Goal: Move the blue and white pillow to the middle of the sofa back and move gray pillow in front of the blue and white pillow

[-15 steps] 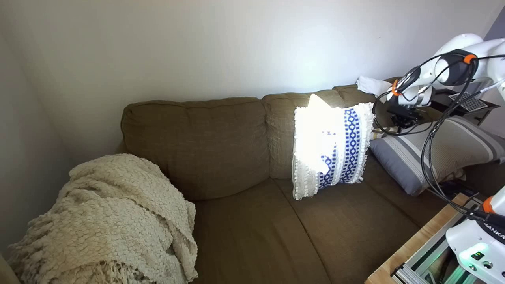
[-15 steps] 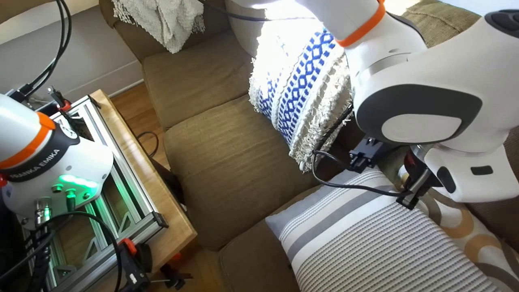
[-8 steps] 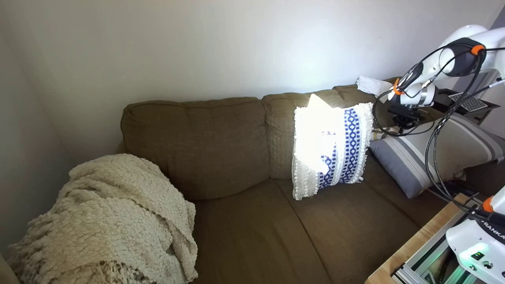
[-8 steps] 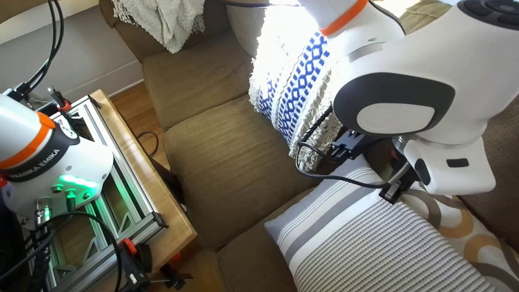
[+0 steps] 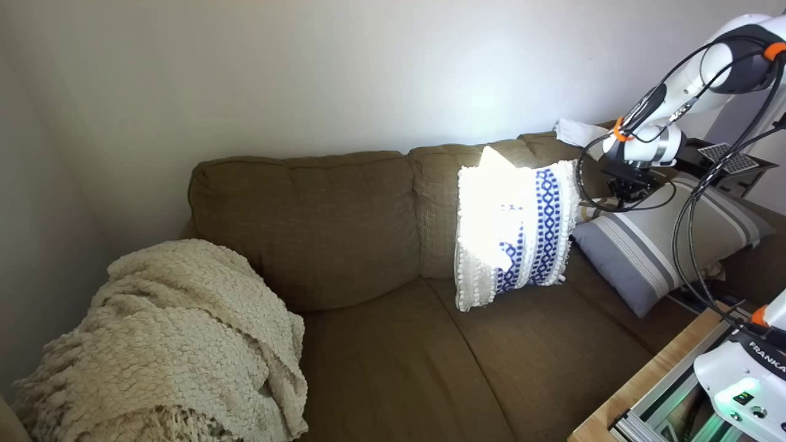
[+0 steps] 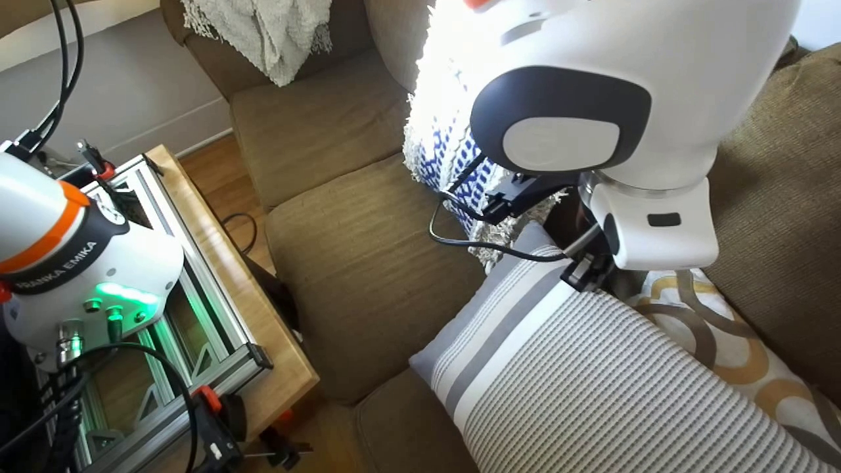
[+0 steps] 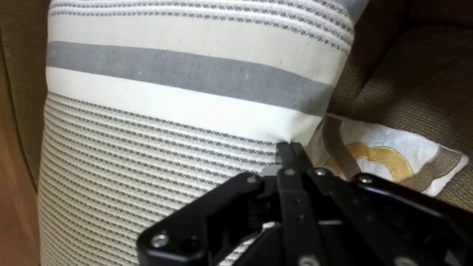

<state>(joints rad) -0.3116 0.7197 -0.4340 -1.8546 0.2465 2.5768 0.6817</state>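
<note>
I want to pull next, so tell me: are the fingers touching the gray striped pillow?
Touching. The wrist view shows it: the fingers are closed together on the gray striped pillow, whose fabric puckers right at their tips.

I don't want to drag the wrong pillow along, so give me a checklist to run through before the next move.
1. Gripper shut on the edge of the gray pillow: ok, fabric puckers there.
2. Blue and white pillow propped against the sofa back: ok.
3. Gray pillow in front of it: not ok, lies beside.
4. Arm clear of the blue and white pillow: cannot tell.
5. Ring-patterned pillow free of the grip: ok.
</note>
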